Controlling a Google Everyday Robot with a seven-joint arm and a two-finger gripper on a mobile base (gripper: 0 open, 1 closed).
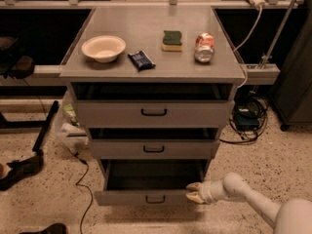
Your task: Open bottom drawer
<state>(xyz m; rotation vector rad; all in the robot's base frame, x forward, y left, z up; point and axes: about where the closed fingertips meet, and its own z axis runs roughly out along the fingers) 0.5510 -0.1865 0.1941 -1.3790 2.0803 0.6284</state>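
The bottom drawer (122, 197) stands pulled out at the foot of the table (146, 69), its dark inside showing. The claw (193, 191) sits low at the right end of the drawer's front, just beside it, tips slightly parted with nothing between them that I can see.

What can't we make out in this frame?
Inside the bottom drawer: camera view, shadow hides any contents.
The hand, at the drawer front's right end: camera view, grip or mere touch unclear.
The arm: cut off by the bottom-right edge.
Label on the can: too small to read.
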